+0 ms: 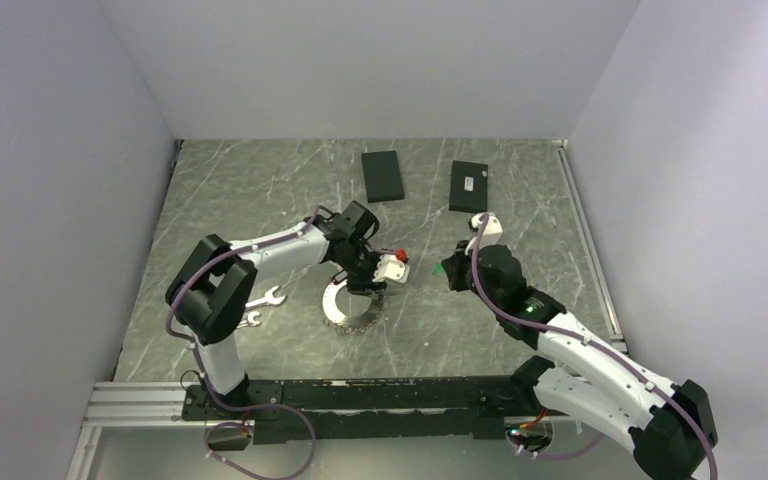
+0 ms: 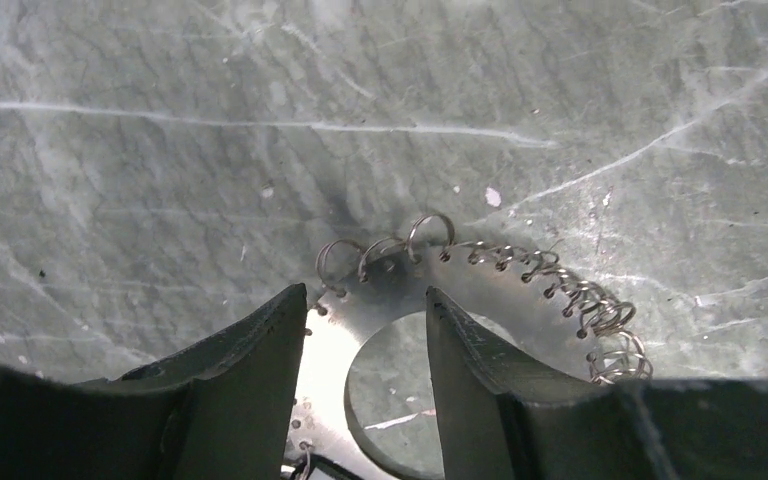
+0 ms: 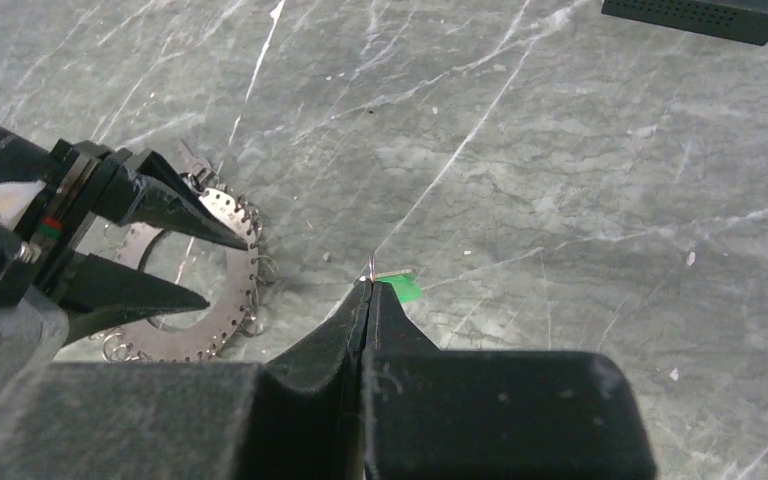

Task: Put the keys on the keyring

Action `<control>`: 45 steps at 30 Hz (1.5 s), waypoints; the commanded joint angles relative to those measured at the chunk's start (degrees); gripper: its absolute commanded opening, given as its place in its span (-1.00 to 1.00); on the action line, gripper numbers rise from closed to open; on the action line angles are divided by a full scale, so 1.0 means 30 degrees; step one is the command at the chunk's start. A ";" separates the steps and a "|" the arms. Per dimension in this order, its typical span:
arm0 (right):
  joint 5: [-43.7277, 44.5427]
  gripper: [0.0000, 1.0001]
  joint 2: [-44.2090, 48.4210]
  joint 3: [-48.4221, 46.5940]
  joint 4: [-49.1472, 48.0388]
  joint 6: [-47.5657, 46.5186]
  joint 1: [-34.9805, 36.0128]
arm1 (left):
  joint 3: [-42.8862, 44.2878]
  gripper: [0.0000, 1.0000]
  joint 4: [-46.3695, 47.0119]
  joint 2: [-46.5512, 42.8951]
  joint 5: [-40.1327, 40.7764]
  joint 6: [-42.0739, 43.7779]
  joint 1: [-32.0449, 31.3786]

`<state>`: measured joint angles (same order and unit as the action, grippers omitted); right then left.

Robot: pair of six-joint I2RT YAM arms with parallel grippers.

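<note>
The silver toothed metal keyring lies flat near the middle of the grey marbled table. It sits directly under the nearer left gripper, whose parted jaws stand over its band. The right gripper, clenched on a small green tab, hovers just right of the ring, with bare table between them.

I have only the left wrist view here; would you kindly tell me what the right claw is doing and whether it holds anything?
Observer: The right claw is shut on a small green tag.
Operator: Is it close to the keyring?
Observer: No, it hangs apart from the keyring, on its right side in the top view.
Operator: What else is out there?
Observer: Two flat black boxes lie at the far side.
</note>
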<state>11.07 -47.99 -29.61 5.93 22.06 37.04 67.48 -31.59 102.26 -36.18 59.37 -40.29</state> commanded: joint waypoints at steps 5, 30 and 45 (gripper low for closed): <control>0.0584 -1.00 0.0417 0.0171 -0.1235 -0.0294 0.0219 | 0.1030 -0.14 -0.1436 0.1213 -0.0374 0.1164 -0.0783; 0.1078 -1.00 0.0635 0.0376 -0.1334 -0.0498 0.0574 | 0.3770 -0.15 -0.4135 0.3360 -0.0097 0.2216 -0.0890; 0.1495 -1.00 0.0835 0.0437 -0.1363 -0.0646 0.0922 | 0.4323 -0.73 -0.4786 0.3917 0.0682 0.1936 -0.0893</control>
<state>14.09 -46.46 -28.36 4.78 20.97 39.24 79.85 -45.08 114.17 -34.57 64.95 -42.78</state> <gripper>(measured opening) 0.010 0.227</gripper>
